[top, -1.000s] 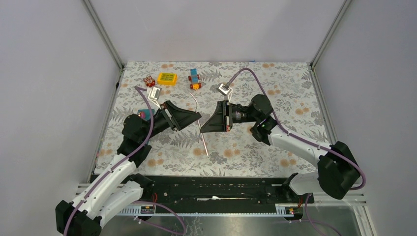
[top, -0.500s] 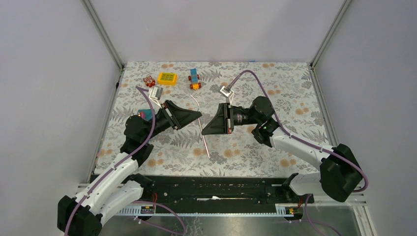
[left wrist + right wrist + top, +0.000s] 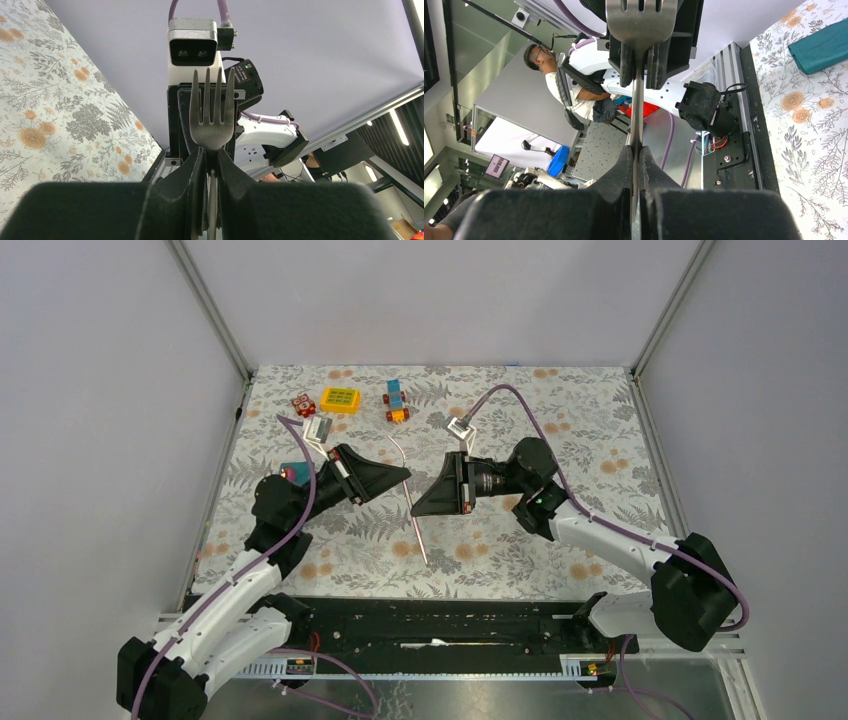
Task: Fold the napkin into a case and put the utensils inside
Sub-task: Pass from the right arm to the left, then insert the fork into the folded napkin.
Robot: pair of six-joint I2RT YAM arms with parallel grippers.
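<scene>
A slim silvery fork (image 3: 421, 540) hangs above the floral tablecloth at mid table, held by both grippers. My left gripper (image 3: 405, 476) is shut on its neck, and the tines show in the left wrist view (image 3: 212, 125) above the jaws (image 3: 211, 152). My right gripper (image 3: 416, 508) is shut on the handle (image 3: 637, 110), just nearer along the fork. The dark teal napkin (image 3: 297, 468) lies folded small behind the left arm, mostly hidden; it also shows in the right wrist view (image 3: 824, 47). A pink-purple bit sits on it; I cannot tell what it is.
A yellow block (image 3: 340, 399), a blue and orange toy car (image 3: 397, 400) and a small red block (image 3: 302, 404) stand at the far left of the tablecloth (image 3: 560, 540). Grey walls with metal posts close the table on three sides.
The fork and both grippers have stayed nearly in place. The left gripper has closed and the right has stayed shut on the fork.
</scene>
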